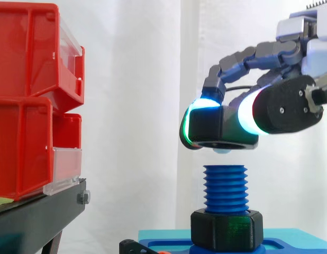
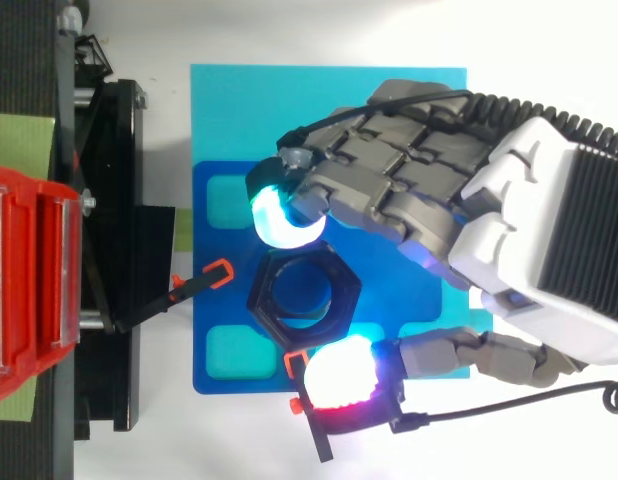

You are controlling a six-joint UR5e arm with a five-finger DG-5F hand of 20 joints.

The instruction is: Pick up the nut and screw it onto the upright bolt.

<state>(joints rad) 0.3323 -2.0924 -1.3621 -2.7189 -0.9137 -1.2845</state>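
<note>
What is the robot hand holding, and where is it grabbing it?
The hand holds the black nut by its outer sides, pinched between glowing fingertips, just above the blue bolt.

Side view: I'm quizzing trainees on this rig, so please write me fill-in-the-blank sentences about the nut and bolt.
The hand pinches the black nut just ___ the upright bolt. The bolt's thread is coloured ___. Seen from the top, the held nut has ___ sides.
Missing words: above; blue; six.
</note>
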